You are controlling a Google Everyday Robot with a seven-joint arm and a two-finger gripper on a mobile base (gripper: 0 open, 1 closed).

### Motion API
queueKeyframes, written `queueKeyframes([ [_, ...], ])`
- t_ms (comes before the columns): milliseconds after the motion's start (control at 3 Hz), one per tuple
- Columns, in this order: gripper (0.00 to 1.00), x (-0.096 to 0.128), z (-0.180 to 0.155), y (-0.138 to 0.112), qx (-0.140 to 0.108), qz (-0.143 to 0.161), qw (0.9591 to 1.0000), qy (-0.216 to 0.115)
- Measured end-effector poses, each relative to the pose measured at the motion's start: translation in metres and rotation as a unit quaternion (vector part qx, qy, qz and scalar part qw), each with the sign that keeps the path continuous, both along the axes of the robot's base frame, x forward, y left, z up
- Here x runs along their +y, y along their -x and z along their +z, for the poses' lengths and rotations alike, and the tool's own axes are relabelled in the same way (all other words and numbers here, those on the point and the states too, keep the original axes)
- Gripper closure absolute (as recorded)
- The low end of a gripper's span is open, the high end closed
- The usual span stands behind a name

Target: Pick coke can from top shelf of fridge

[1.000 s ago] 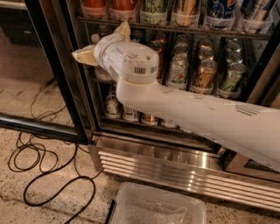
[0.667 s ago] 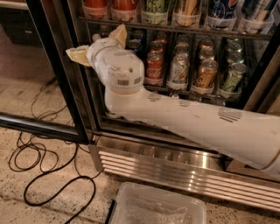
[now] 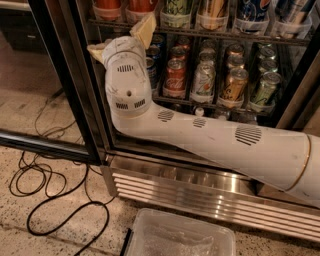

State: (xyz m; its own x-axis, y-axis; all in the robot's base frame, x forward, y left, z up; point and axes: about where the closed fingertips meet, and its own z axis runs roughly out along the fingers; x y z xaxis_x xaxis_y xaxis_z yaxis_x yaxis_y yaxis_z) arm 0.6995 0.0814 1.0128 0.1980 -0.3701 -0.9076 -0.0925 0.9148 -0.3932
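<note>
- Hovering at the left end of the dark wire top shelf (image 3: 225, 32) of the black-framed, glass-door fridge (image 3: 90, 125): tan two-finger hand (image 3: 119, 33) on a white robot arm (image 3: 210, 140).
- Fingers (image 3: 144, 27) spread wide apart, clamped on nothing; one pointing up across the shelf edge, the other out to the left.
- Red coke can (image 3: 142, 5) standing on that top shelf, just above the upward finger, cut off by the upper edge; lettering not readable.
- Second red can (image 3: 107, 5) just to its left.
- Red silver-topped can (image 3: 175, 75) on the rack below, beside the arm.
- Black cable (image 3: 50, 200) looped on the speckled floor; clear plastic bin (image 3: 180, 240) before the ribbed steel base.
</note>
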Motion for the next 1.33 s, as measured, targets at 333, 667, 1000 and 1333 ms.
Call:
queueKeyframes([
  [333, 0.0, 0.0, 0.0, 0.0, 0.0, 0.0, 1.0, 0.0],
  [667, 0.0, 0.0, 0.007, -0.01, -0.027, -0.023, 0.9993, -0.003],
  [1000, 0.0, -0.004, 0.017, -0.019, -0.053, -0.058, 0.9966, -0.025],
  [1333, 0.0, -0.007, 0.025, -0.022, -0.07, -0.074, 0.9939, -0.043],
])
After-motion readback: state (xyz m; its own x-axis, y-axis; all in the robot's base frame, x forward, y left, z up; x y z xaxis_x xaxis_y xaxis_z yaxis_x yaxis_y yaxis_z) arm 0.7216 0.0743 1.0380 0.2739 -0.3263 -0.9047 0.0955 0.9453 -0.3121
